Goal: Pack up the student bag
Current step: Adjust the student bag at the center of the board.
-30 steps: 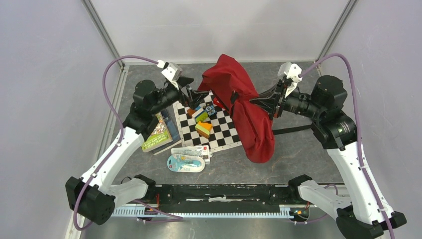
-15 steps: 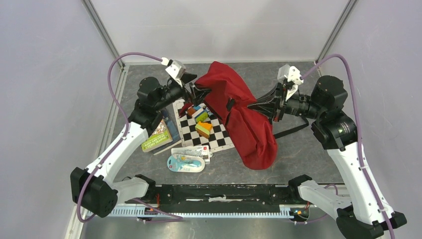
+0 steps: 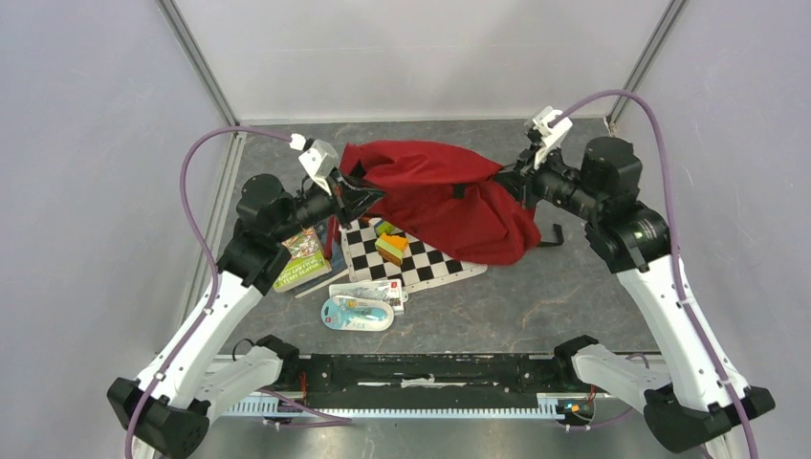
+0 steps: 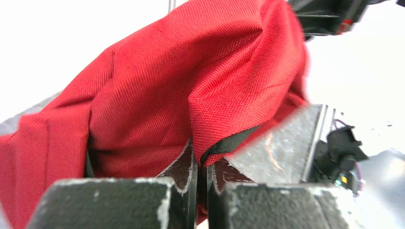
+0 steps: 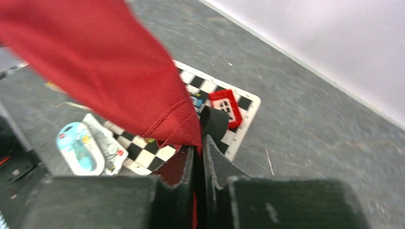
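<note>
A moment ago the bag hung down in a heap. Now it is pulled out long between both arms. The left claw has snapped shut on one edge, and the right claw pinches the other edge tight. The bag hangs over the far end of the board — likely spread like this so its mouth can be found and the things on the counter can go in.

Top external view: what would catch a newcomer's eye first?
The red student bag, stretched across the far middle of the table between the left gripper and right gripper, jaws shut on its ends. Just in front of it, a checkered board carrying small colourful blocks.
</note>
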Available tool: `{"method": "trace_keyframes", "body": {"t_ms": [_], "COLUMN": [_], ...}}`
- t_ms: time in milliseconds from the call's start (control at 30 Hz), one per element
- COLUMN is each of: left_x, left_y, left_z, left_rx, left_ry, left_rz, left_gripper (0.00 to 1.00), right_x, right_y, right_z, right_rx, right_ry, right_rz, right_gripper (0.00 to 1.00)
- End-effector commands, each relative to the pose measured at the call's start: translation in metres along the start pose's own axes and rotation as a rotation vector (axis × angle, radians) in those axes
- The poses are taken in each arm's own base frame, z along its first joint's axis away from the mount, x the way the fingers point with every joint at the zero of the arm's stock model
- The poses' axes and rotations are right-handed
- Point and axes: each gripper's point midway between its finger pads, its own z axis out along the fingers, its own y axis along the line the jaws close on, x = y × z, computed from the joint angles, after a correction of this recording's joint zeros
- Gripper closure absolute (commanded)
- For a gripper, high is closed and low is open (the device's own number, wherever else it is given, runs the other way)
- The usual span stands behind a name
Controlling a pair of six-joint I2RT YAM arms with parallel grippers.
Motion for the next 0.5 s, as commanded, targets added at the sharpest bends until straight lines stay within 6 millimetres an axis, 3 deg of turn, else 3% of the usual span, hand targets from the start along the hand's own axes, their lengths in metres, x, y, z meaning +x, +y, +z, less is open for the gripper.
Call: {"method": "trace_keyframes", "body": {"t_ms": [0, 100, 200, 333, 467], "left_x": [0.004, 0.016, 0.023, 0.022, 0.022], "left_y": [-0.027, -0.021, -0.008, 0.007, 0.02], "left_z": [-0.013, -0.015, -0.017, -0.017, -0.017], "left_rx": [0.05, -0.008, -0.108, -0.206, -0.294], "left_ry": [0.084, 0.137, 0.168, 0.169, 0.18], "left_rz": [-0.19, -0.283, -0.337, -0.367, -0.42], "left_gripper": [0.98, 0.98, 0.98, 0.98, 0.98], "right_x": [0.024, 0.05, 0.066, 0.073, 0.077], "right_y": [-0.069, -0.079, -0.084, -0.083, -0.083], "right_z": [0.004, 0.013, 0.017, 0.016, 0.007], "right_rx": [0.355, 0.4, 0.424, 0.427, 0.448], "right_ry": [0.087, 0.148, 0.172, 0.169, 0.155], "right_rz": [0.014, 0.046, 0.065, 0.066, 0.058], "right_gripper": [0.84, 0.68, 0.38, 0.06, 0.02]}}
